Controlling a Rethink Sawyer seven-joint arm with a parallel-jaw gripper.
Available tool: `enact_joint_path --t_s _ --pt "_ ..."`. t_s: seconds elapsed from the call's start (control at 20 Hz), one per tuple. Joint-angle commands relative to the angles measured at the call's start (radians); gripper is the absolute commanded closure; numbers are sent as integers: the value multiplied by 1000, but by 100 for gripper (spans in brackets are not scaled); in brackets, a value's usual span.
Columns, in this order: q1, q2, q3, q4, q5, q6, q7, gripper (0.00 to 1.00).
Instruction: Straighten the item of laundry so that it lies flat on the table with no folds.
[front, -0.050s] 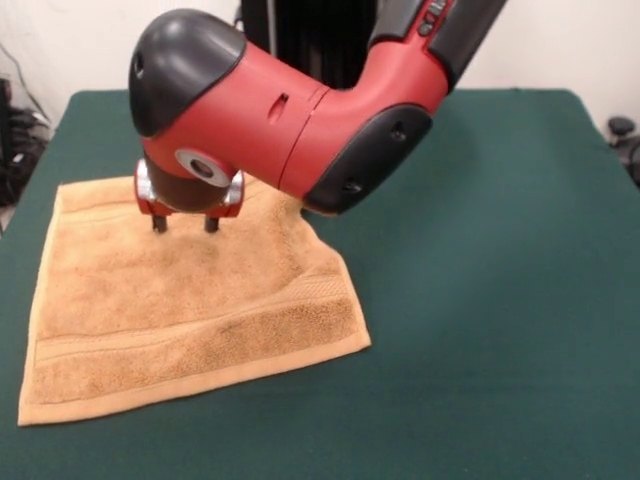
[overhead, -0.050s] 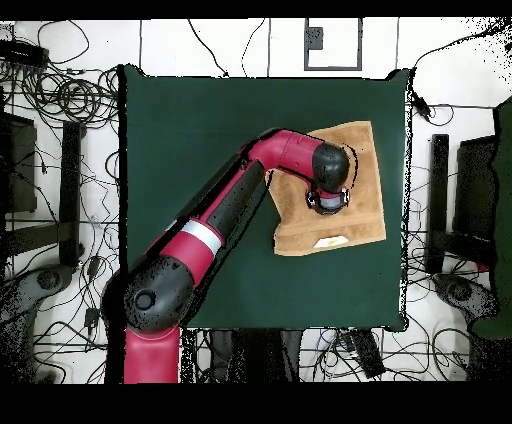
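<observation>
The towel (front, -0.050s: 190, 310) is a small square of golden-tan terry cloth with a soft, looped surface. Woven border bands cross it near its front edge, where the pile looks a little darker and rougher. It lies spread on the dark green, felt-like tabletop (front, -0.050s: 480, 300), on the left side in the front view and close to the edge there. It looks mostly flat, with only soft ripples near the corner under my arm. In the overhead view a small white tag (overhead, -0.050s: 331, 242) with a yellow mark shows near one edge of the cloth.

My claw (front, -0.050s: 185, 224) points down at a slant on the far part of the towel. Its two dark fingers (front, -0.050s: 159, 224) stand apart, their tips at the cloth, and they hold nothing.
</observation>
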Motion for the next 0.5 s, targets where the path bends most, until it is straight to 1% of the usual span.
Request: enact_joint_path --t_s 0.05,0.25,0.5 --pt "-56 134 17 -107 107 337 217 0" --pt "-77 140 3 -126 119 373 173 0" --pt "-98 142 2 -153 126 379 113 0"
